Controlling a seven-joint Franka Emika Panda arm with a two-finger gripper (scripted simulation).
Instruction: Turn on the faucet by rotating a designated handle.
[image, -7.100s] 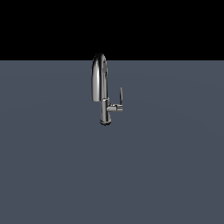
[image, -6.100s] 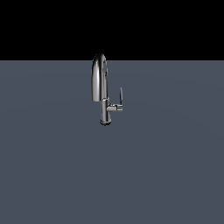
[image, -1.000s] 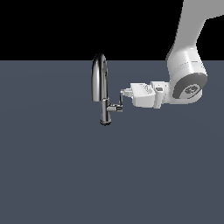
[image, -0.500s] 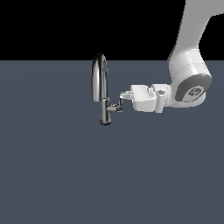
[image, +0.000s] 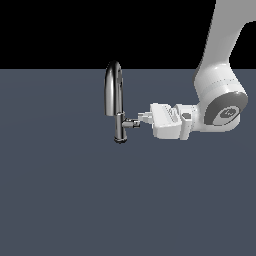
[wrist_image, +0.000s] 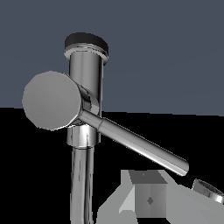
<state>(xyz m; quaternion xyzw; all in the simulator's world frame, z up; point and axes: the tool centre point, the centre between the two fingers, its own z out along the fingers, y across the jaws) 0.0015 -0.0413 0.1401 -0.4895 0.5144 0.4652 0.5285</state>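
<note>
The chrome faucet (image: 114, 92) stands on the grey surface, with its gooseneck spout, slim column (image: 119, 129) and round base. The handle's stub (image: 131, 123) sticks out toward the exterior view's right. My gripper (image: 143, 118) is level with the stub and right at its end, and its fingers look pressed together. In the wrist view the stub's round end cap (wrist_image: 51, 100) faces me. The lever blade (wrist_image: 138, 144) slants off it, and its tip ends close to one finger (wrist_image: 148, 199). I cannot tell if they touch. In the exterior view the blade is hidden.
The white arm (image: 220, 107) reaches in from the exterior view's upper right. The flat grey surface (image: 75, 200) runs all around the faucet. Nothing else stands on it.
The arm came in from the right after the earliest frames. Over the last second the hand has dropped lower beside the stub. The lever blade no longer stands upright above the stub.
</note>
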